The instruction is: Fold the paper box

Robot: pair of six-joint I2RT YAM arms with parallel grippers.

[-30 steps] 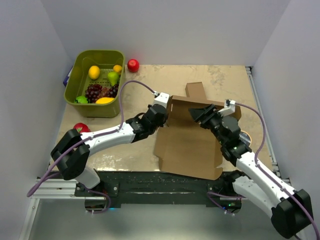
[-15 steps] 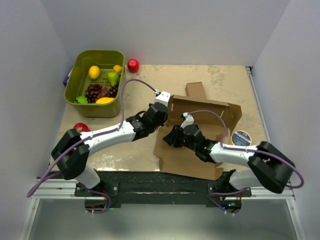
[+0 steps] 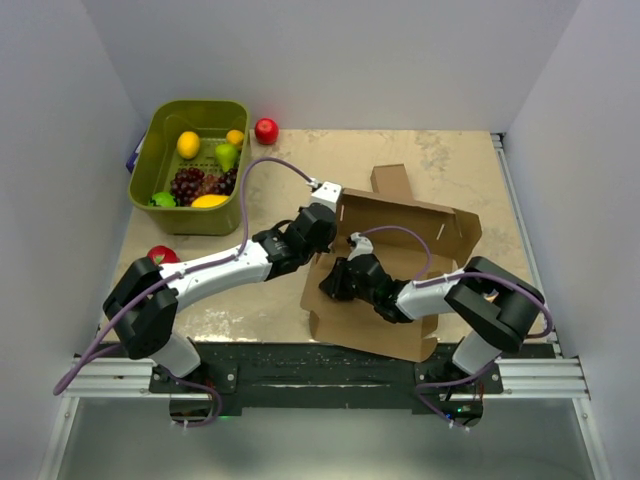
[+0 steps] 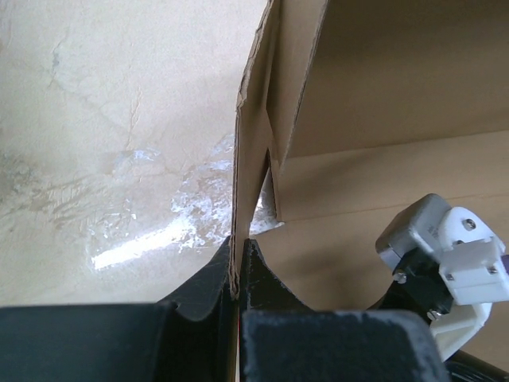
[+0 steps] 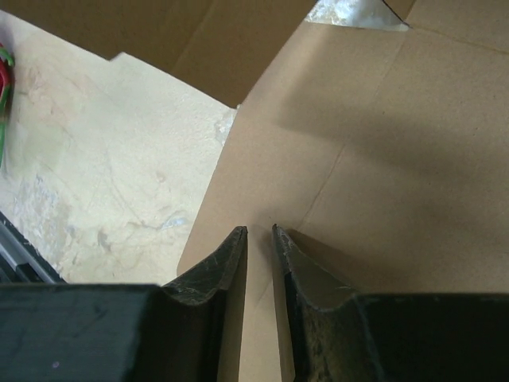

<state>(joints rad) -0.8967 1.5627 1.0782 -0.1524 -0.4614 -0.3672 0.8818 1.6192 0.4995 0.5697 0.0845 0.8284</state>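
The paper box (image 3: 365,325) is lying centre-right on the counter (image 3: 450,160), its raised back wall running left to right. The left fingers (image 4: 203,294) are pinching the upright left-hand wall edge-on. The right fingers (image 5: 215,274) are hovering over the near-left floor panel and gripping nothing, with only a slim gap between them. They are pointing towards its left edge, so that flat side is probably theirs to lift.

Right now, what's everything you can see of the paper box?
The paper box is plain brown cardboard, half-formed. Its flat base lies on the table, its back wall is raised, a small flap sticks out beyond that, and crease lines show. The left pincer is shut on the edge of the upright left side flap. The right pincer, jaws narrowly apart, is over the base's near-left part; contact is unclear.
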